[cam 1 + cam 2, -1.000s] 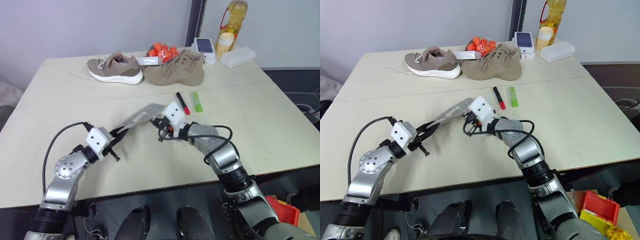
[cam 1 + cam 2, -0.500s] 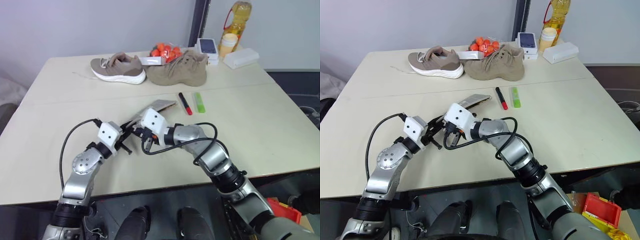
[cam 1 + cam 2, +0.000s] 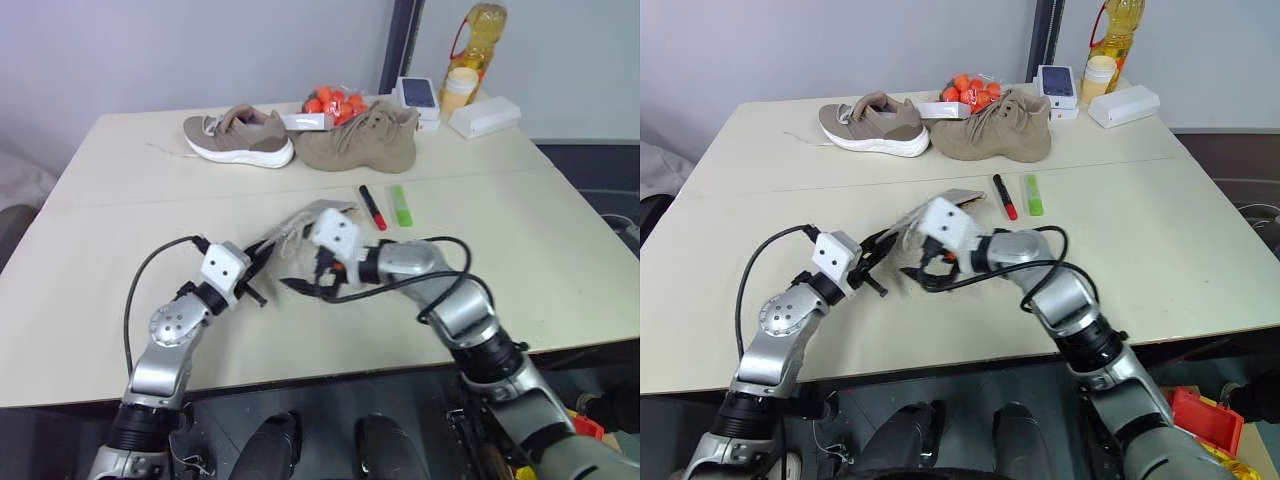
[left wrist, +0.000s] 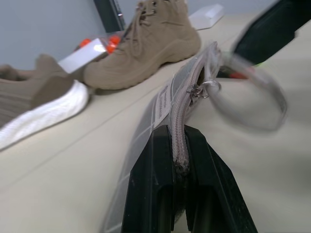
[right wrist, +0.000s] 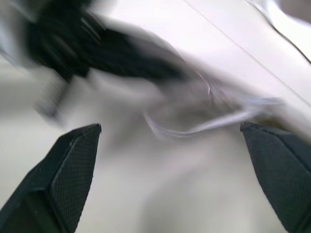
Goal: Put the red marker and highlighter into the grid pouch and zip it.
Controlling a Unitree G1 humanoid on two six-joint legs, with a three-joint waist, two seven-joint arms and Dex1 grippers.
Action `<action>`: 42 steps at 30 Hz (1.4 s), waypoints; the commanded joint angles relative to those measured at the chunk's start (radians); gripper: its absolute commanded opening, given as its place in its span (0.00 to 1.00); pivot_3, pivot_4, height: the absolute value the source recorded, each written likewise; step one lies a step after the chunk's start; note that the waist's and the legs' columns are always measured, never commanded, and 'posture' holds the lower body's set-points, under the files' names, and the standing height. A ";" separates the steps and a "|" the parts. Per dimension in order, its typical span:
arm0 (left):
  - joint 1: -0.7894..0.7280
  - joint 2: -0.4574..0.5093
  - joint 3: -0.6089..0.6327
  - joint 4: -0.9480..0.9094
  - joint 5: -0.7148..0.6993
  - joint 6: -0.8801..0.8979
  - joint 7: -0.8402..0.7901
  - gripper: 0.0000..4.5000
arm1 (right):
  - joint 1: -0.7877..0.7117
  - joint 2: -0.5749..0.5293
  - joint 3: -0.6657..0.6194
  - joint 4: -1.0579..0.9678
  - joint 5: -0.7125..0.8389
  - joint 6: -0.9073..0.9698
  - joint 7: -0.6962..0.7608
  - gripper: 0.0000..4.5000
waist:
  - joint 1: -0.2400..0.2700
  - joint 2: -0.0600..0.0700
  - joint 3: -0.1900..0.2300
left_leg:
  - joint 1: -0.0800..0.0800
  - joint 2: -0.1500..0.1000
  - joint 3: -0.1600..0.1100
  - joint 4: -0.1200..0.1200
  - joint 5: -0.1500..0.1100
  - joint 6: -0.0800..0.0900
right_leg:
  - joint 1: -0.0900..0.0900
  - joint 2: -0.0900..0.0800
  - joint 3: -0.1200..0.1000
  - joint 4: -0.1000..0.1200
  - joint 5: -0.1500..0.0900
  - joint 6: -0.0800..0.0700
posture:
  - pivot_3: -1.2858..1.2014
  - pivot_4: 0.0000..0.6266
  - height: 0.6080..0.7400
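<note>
The left gripper (image 4: 179,160) pinches the grid pouch (image 4: 170,97) by its zipper edge, the right gripper (image 5: 170,141) gapes wide and empty beside it, the red marker (image 3: 371,208) and highlighter (image 3: 399,204) lying just beyond

No legible text, brand, number or sign is found in any view. The grid pouch (image 4: 167,99) carries a small white label on its side, seen edge-on in the left wrist view, and nothing on it can be read. The yellow bottle (image 3: 472,50) at the far table edge bears a label too small to make out.
</note>
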 commanded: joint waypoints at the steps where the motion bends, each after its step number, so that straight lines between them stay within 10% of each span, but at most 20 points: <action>1: -0.013 0.010 0.030 0.016 0.039 -0.040 0.048 0.00 | -0.021 0.000 -0.112 0.101 -0.023 -0.014 -0.104 0.99 | -0.002 0.000 0.000 | 0.000 0.000 0.000 0.000 0.000 0.000 | 0.000 0.000 0.000 0.000 0.000 0.000 | 0.52 0.24 1.00; 13: -0.021 -0.046 -0.004 0.036 0.089 -0.049 0.125 0.00 | -0.179 0.099 -0.260 0.622 -0.063 -0.182 -0.350 0.99 | -0.003 0.000 0.000 | 0.000 0.000 0.001 0.000 0.000 0.000 | 0.000 0.000 0.001 0.000 0.000 0.000 | 0.52 0.24 1.00; 23: -0.009 -0.055 0.006 0.021 0.077 -0.040 0.139 0.00 | -0.176 0.132 -0.286 0.672 -0.046 -0.203 -0.343 0.05 | -0.004 0.000 0.000 | 0.000 0.000 0.002 0.000 0.000 0.000 | 0.000 0.001 0.001 0.001 0.000 0.000 | 0.52 0.24 1.00; 42: -0.059 -0.047 0.024 0.058 -0.026 -0.050 0.033 0.00 | 0.071 -0.174 -0.190 0.009 -0.015 -0.210 0.003 0.05 | -0.004 0.000 0.000 | 0.000 0.001 0.001 0.001 0.000 0.000 | 0.001 0.000 0.000 -0.001 0.000 0.001 | 0.52 0.24 1.00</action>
